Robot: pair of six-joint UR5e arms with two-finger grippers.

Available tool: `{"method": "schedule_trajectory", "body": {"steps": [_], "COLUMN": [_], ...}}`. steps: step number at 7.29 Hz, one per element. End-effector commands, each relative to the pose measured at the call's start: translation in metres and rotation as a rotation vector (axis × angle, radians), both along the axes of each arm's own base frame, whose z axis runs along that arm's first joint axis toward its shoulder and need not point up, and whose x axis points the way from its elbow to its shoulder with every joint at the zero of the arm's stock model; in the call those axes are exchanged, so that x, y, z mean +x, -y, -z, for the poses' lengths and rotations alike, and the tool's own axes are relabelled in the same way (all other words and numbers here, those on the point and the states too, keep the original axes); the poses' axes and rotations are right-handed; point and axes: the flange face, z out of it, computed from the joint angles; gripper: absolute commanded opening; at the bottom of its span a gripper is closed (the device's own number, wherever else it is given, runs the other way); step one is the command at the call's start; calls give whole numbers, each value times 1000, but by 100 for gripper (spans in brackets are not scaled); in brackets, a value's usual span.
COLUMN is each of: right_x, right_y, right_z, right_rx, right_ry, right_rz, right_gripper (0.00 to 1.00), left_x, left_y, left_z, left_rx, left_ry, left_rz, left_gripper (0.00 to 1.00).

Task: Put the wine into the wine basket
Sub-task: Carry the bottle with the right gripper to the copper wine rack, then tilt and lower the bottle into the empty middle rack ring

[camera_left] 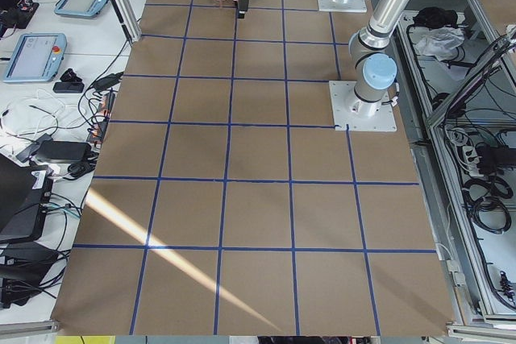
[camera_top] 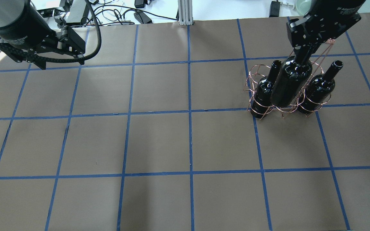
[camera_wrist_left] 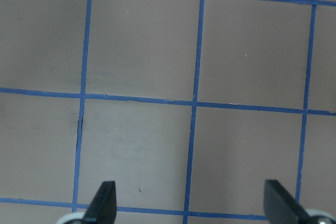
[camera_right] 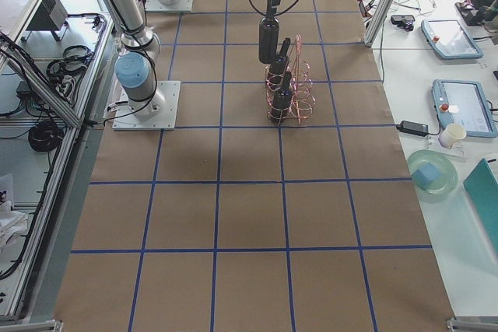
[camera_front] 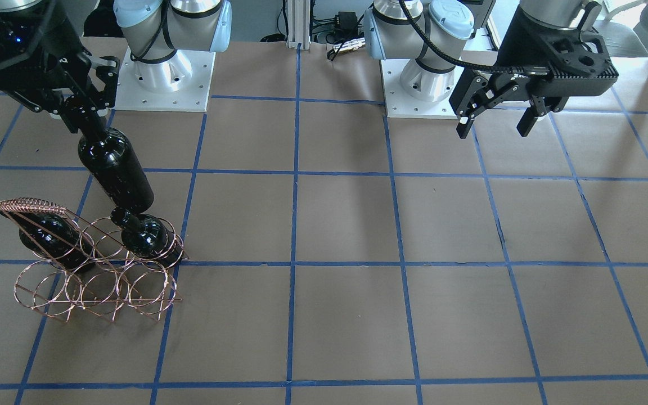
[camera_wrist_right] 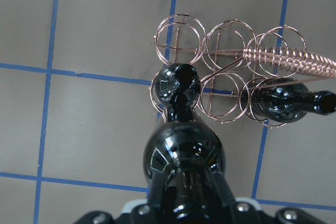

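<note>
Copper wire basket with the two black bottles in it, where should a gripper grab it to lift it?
Probably the coiled-wire handle on top of the copper wire basket, coming straight down from above, jaws closing across the coil. It is the thickest, highest part; the rings are thin wire and two hold glossy black glass bottles.

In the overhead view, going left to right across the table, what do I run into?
Left pincer → left racked bottle → held bottle → right racked bottle. The basket spans all three bottles, so it has no single place in the order.
</note>
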Motion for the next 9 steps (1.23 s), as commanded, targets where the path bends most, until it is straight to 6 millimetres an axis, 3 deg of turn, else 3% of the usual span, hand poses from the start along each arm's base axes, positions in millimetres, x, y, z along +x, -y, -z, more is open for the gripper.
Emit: {"method": "schedule_trajectory", "body": {"steps": [1,3,5,9], "right_x": [-23,-27,-50,-55], "right_y": [8,20,33,59], "right_z": [3,9,20,41], "right_rx": [13,17,19,-4], "right_ry": [0,-4,1,27], "right_rz": [-58,-121,-105,-104], "right_gripper": [4,4,4,2], "left_x": [-1,-2,-1,-1], "left_y": [-5,-5,-5,-7], "left_z": [0,0,0,-1], "left_rx": [0,-1,-1,0], "left_ry": [1,-2,-2,2], "left_rz": [2,3,1,2], "left_gripper": [100,100,100,100]}}
